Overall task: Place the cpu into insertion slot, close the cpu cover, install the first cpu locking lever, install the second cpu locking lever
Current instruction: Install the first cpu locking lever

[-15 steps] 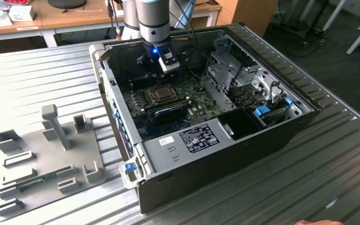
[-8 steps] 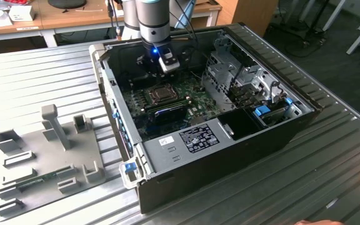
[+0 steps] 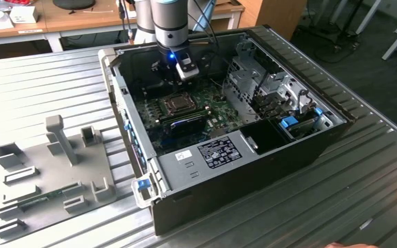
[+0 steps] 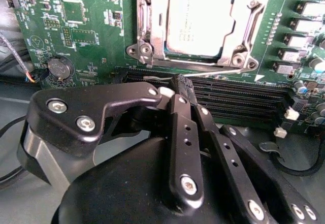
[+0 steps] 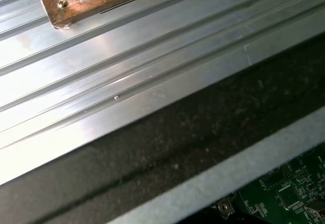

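In the computer case [image 3: 268,170], on the motherboard [image 4: 91,41], the cpu cover [image 4: 244,36] lies down over the cpu [image 4: 200,23] seated in the insertion slot [image 4: 138,50]; the gripper [image 4: 175,88], jaws closed on nothing visible beside the thin locking lever [image 4: 223,73], may slip off that springy wire.

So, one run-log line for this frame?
cpu: in insertion slot | cpu cover: down over it | gripper: shut, at memory slots beside the cover
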